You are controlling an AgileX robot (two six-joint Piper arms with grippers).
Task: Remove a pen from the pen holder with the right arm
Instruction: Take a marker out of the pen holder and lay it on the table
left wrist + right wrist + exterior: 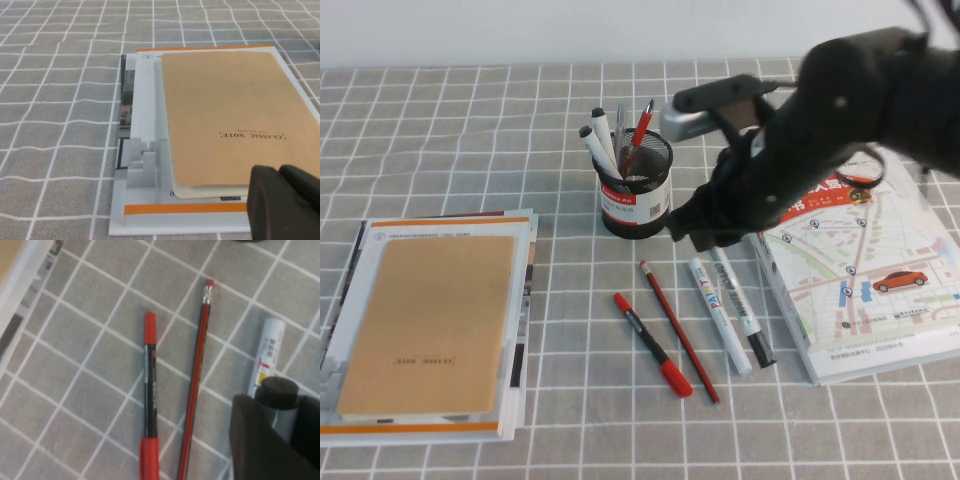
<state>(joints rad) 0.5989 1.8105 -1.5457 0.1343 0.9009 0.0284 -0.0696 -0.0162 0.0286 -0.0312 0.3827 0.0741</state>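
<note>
High view: R arm reaches in from the robot's right, w/ the right gripper low over the table, just right of the pen holder & above the far ends of the pens lying there. Right wrist view: its fingers are clamped on a black-capped marker. You can read that as a grip meant to keep the barrel steady. This marker also shows in the high view. The holder stands upright mid-table, so its pens fan out above the rim w/ room to pinch from above. Left wrist view: left gripper hangs over the tan notebook, fingers together — parked, prob. to leave the R arm room.

Count, in holder: 4, i.e. 2 capped white markers, 1 grey pen, 1 red pen.

Count, on table: 3, i.e. 1 red-capped pen, 1 red pencil, 1 loose white marker. They lie roughly side by side btw. holder & map book — likely the drop zone.

Books: 1 notebook-topped stack at robot's left, 1 map book at its right.
</note>
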